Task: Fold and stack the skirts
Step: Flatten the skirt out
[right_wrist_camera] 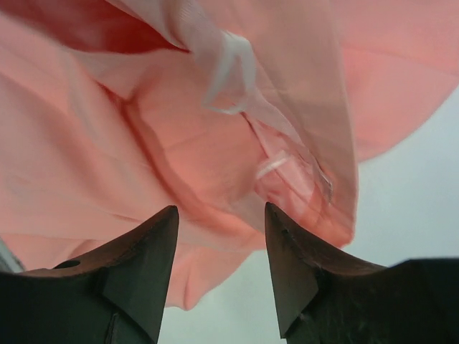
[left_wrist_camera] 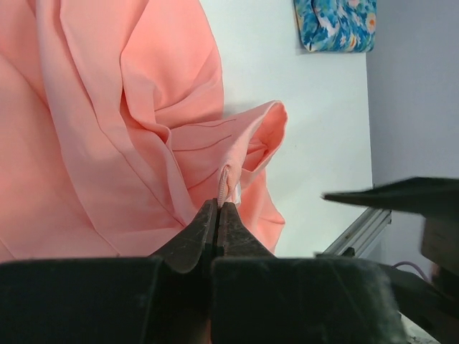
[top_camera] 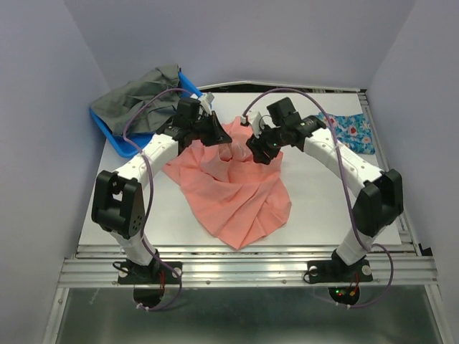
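Your left gripper (left_wrist_camera: 219, 208) is clenched on the pink skirt (left_wrist_camera: 107, 143). In the left wrist view the two fingers (left_wrist_camera: 190, 244) stand pressed together, and a thin ridge of the cloth comes out from between their tips. Just above this pinch the cloth makes a small rounded loop, and long creases run away from it to the left.

Your right gripper (right_wrist_camera: 221, 210) is released. In the right wrist view its two dark fingers (right_wrist_camera: 143, 265) stand apart, with a clear gap between them. The pink cloth hangs close in front of them and fills most of that view. A pale hem and a seam show just above the gap. You cannot tell from this view if the pads touch the cloth.

From the top camera, both grippers meet over the far part of the pink skirt (top_camera: 237, 193), the left one (top_camera: 215, 132) beside the right one (top_camera: 258, 147). The skirt lies crumpled in the middle of the white table (top_camera: 323, 208). Its far edge is raised at the grippers and its near corner points toward the arm bases.

The blue flowered skirt (top_camera: 351, 129) lies at the far right edge of the table, well apart from the pink one. At the far left corner stands a blue basket (top_camera: 115, 132), with a grey cloth (top_camera: 140, 97) heaped in it.
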### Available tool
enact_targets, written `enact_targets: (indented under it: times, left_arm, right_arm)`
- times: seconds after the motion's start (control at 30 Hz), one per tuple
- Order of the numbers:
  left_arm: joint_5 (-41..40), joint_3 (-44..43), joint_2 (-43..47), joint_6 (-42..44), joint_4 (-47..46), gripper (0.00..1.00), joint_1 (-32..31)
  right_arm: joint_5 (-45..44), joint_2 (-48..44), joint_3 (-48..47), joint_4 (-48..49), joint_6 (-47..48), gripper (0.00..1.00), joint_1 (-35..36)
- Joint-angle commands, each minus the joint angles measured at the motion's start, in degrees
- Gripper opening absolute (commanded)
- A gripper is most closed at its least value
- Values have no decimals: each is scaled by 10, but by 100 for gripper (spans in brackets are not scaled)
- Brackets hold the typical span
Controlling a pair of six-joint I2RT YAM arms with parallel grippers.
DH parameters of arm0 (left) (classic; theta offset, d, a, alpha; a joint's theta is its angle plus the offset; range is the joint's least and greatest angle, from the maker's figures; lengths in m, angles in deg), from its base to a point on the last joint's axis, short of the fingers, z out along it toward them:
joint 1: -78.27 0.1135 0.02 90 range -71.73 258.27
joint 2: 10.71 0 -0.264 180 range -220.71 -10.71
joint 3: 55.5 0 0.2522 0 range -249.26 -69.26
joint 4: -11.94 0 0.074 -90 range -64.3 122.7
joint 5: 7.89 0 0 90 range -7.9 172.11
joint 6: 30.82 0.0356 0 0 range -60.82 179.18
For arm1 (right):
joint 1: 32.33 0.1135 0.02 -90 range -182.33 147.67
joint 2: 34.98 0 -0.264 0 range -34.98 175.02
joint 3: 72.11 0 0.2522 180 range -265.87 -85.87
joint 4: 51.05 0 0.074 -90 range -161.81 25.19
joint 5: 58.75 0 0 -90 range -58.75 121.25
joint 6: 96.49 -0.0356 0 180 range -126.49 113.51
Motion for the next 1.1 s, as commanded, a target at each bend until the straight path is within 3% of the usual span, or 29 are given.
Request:
enact_targets:
  times: [0.0, 0.17, 0.4, 0.47, 0.6, 0.63, 0.67, 0.77, 0.93, 1.07]
  left_arm:
    - [2, -37, 6, 2, -21, 0, 2]
    - [2, -35, 4, 5, -23, 0, 2]
    - [-5, -40, 4, 14, -20, 0, 5]
    - [-6, -40, 2, 18, -18, 0, 8]
    - [-6, -44, -6, 22, -17, 0, 17]
    - [-5, -47, -7, 22, -16, 0, 20]
    - [-5, -55, -11, 23, -15, 0, 22]
    - [-10, -86, -18, 38, -6, 0, 32]
    - [-80, -181, -29, 139, 54, 0, 52]
    - [-165, -233, -32, 234, 111, 0, 63]
  right_arm:
    - [-80, 70, -11, 26, -53, 58, -2]
    - [-84, 86, 30, 98, -43, 63, -2]
    - [-79, 126, 43, 96, -14, 62, -2]
    - [-50, 121, 45, 69, 2, 51, -2]
    - [15, 111, 37, 1, 41, 41, -2]
    - [21, 113, 34, -15, 51, 35, -2]
    - [25, 118, 25, -56, 73, 20, -2]
    - [23, 105, 18, -104, 91, 1, -2]
    - [6, -9, -8, -119, 107, 1, -62]
    - [59, -83, -49, -132, 158, 1, -167]
